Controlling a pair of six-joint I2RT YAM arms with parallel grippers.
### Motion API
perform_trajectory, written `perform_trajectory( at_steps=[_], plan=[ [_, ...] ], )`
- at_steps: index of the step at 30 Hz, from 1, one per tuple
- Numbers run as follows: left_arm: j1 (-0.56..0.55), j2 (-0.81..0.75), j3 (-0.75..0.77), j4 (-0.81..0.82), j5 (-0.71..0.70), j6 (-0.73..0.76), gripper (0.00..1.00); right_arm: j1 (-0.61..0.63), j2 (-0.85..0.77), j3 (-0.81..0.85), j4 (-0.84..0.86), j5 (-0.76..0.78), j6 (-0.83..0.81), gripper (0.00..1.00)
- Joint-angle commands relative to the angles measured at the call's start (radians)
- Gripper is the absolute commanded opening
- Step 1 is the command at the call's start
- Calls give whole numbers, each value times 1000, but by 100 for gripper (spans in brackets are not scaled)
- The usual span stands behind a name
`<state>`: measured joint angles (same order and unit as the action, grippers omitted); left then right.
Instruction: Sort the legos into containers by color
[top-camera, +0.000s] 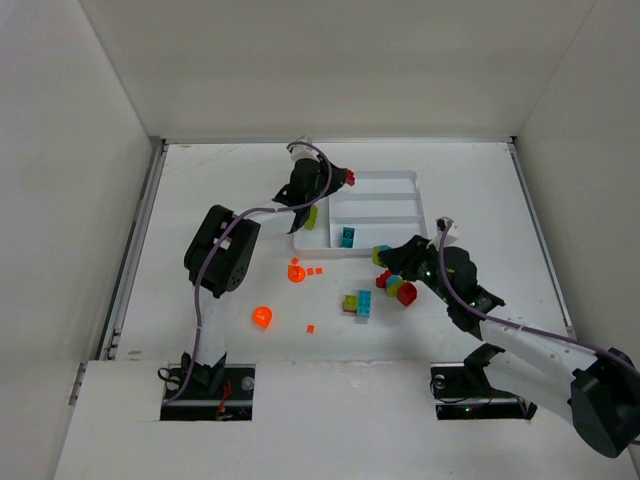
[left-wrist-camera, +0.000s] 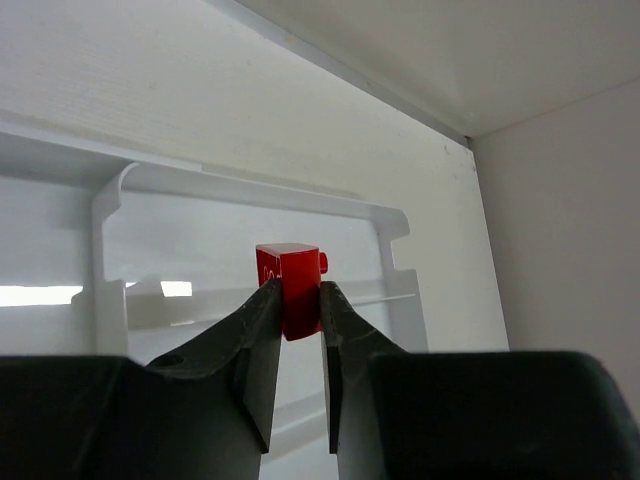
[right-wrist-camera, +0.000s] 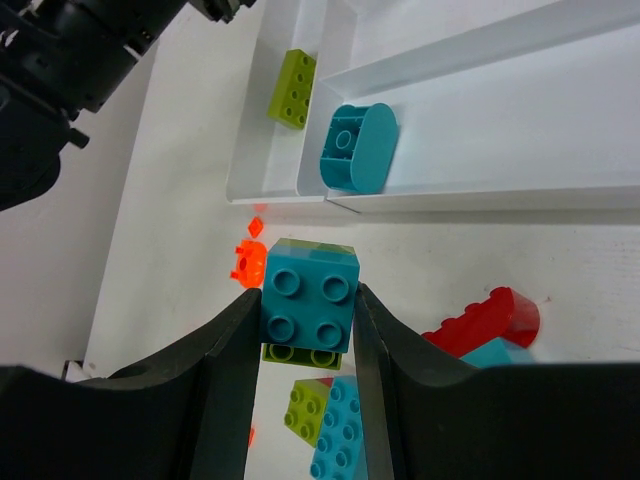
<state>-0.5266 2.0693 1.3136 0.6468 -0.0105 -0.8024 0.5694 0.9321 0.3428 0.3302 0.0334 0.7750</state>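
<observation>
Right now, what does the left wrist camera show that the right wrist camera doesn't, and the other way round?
Only the left wrist view shows the red brick, clamped in the left gripper with the white tray behind it.

Only the right wrist view shows the right gripper closed on a teal brick with lime green beneath it. It also shows a lime brick and a teal rounded piece in neighbouring tray compartments, plus orange bits and a loose red piece on the table.

Both show the white tray.
</observation>
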Motion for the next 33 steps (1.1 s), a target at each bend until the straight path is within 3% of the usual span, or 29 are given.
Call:
perform_trajectory(
  at_steps=[1, 10, 15, 22, 28, 33],
  plan=[
    [7, 27, 85, 56, 17, -1, 18, -1, -4, -13, 92, -6, -19, 29],
    [18, 81, 115, 21, -20, 34, 39, -1, -4, -14, 92, -6, -22, 30],
    [12, -15, 30, 20, -54, 68, 49, -1, 8, -16, 101, -6, -20, 30],
    [-84, -332, -288, 37, -34, 62, 49, -1, -12, -2, 110, -24, 10, 30],
    [-186, -611, -609, 66, -19, -101, 49, 20, 3, 44, 128, -30, 73, 30],
    [-239, -803, -799, 157, -43, -210, 49, 63, 82, 84, 251, -30, 176, 30]
  ],
)
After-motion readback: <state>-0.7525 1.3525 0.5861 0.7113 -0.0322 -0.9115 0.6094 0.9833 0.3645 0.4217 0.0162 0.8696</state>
